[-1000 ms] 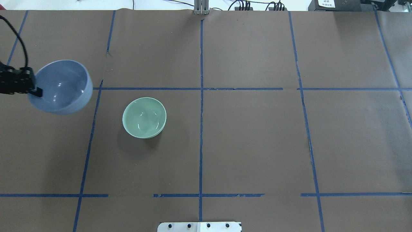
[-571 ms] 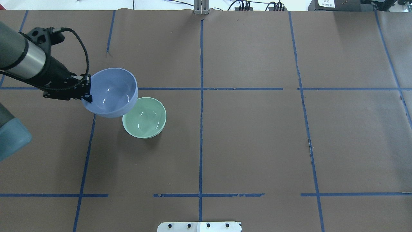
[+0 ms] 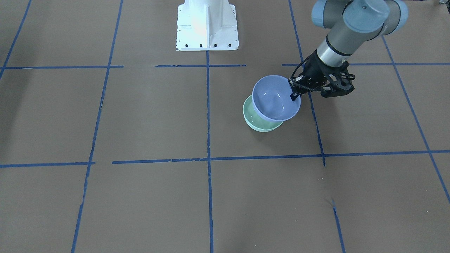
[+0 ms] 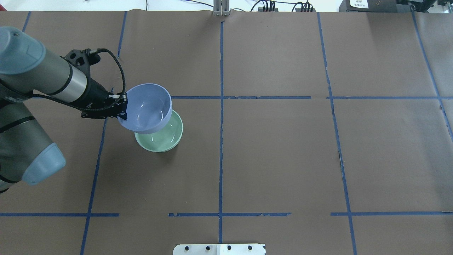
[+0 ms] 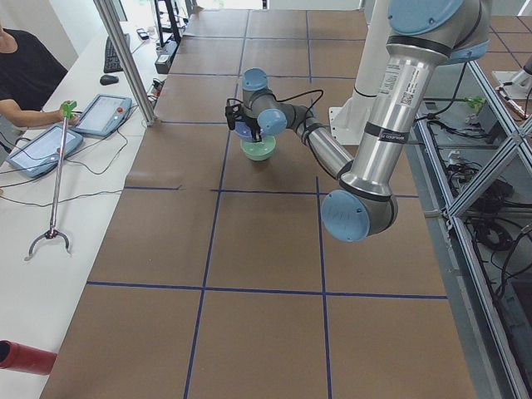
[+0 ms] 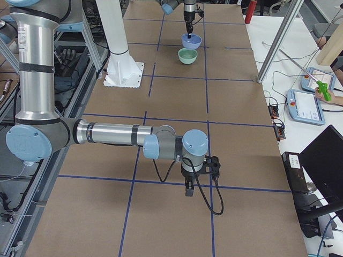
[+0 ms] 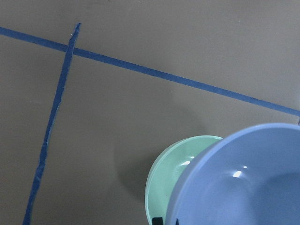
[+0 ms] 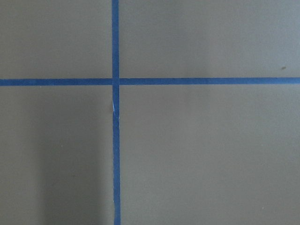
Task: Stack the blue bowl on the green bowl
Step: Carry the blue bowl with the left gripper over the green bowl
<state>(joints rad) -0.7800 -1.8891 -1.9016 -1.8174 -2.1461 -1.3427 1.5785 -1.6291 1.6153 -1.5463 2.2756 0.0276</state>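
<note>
Lighting is even, diffuse, from overhead; all views well exposed. Small specular highlights sit inside the blue bowl [image 4: 148, 108] and the green bowl [image 4: 166, 140]. The matte tabletop [image 4: 283, 159] carries a soft shadow below-left of the green bowl. The robot base [image 3: 206, 24] is slightly blown out. In the left wrist view, the blue bowl's near rim is soft. A dim band runs along the left of the right wrist view.

Brown table [image 4: 283, 159], blue tape grid [image 4: 265, 97], green bowl [image 4: 167, 140] resting on it
</note>
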